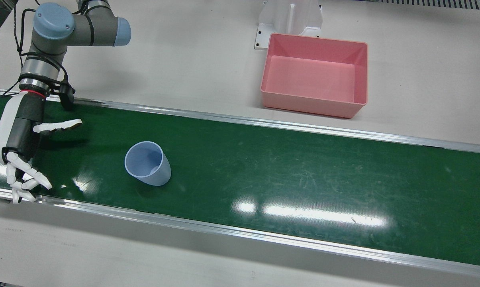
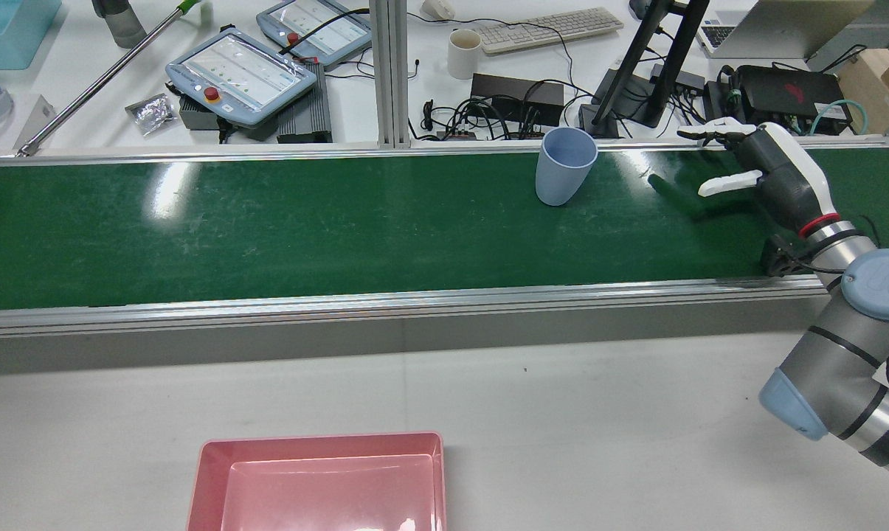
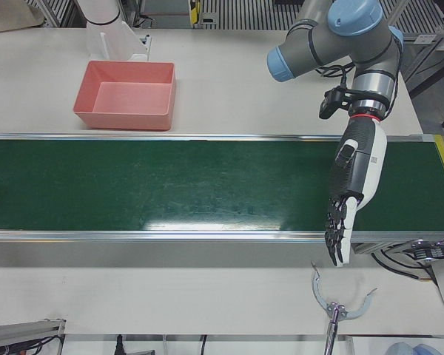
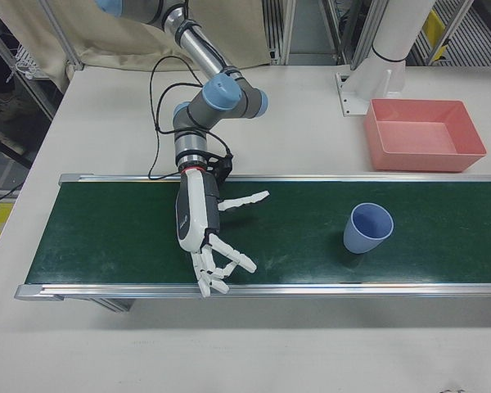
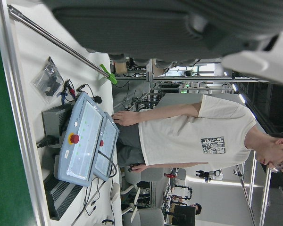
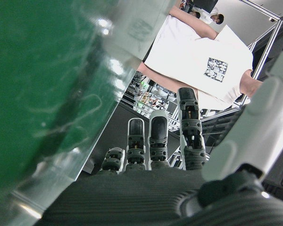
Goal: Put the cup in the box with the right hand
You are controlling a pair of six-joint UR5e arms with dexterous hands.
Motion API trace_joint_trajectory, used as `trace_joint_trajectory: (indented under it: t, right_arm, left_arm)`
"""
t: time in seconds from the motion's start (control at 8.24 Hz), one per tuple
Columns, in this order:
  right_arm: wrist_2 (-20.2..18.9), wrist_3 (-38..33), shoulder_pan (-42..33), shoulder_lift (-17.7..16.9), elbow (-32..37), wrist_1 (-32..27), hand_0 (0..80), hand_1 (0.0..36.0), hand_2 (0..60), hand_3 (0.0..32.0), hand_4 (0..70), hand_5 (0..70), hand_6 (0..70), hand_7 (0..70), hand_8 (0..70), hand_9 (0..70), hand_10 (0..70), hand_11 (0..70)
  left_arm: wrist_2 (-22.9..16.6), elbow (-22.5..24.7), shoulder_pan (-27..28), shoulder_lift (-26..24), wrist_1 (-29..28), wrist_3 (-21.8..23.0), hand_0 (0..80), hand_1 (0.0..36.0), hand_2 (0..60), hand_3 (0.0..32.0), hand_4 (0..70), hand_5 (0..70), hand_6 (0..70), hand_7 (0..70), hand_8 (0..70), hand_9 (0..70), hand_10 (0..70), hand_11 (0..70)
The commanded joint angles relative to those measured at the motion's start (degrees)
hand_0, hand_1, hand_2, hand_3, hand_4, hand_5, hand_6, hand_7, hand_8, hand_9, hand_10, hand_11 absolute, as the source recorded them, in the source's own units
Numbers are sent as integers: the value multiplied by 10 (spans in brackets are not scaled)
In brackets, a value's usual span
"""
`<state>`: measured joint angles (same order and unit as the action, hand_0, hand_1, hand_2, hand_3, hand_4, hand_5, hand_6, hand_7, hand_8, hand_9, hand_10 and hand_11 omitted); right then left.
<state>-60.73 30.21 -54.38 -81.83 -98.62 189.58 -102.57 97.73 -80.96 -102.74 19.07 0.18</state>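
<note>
A light blue cup point(image 1: 147, 163) stands upright on the green belt point(image 1: 287, 171), open side up; it also shows in the rear view point(image 2: 564, 175) and the right-front view point(image 4: 367, 229). The pink box point(image 1: 315, 75) sits empty on the white table behind the belt, well away from the cup. My right hand point(image 1: 20, 151) hovers over the belt's end, open, fingers spread, thumb pointing toward the cup, with a clear gap between them; it shows in the rear view point(image 2: 769, 173) too. My left hand point(image 3: 353, 185) hangs open and empty over the belt's other end.
A white pedestal point(image 1: 289, 20) stands just behind the box. Aluminium rails point(image 1: 240, 235) edge the belt on both sides. Teach pendants point(image 2: 241, 74), a keyboard, cables and a white mug point(image 2: 465, 53) lie on the desk past the belt. A person stands there.
</note>
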Motion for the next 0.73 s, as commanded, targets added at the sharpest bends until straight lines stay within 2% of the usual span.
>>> trace_joint_trajectory:
  t: [0.0,0.61]
  right_arm:
    - [1,-1,1,0,1,0,462,0,0,0,294,29,141,642,119,280,57,88]
    - [18,5,3,11,1,1,461,0,0,0,330,26,140,647,113,273,52,80]
  left_arm:
    - [0,0,-1,0,0,0,0,0,0,0,0,0,0,0,0,0,0,0]
    - [0,0,-1,0,0,0,0,0,0,0,0,0,0,0,0,0,0,0]
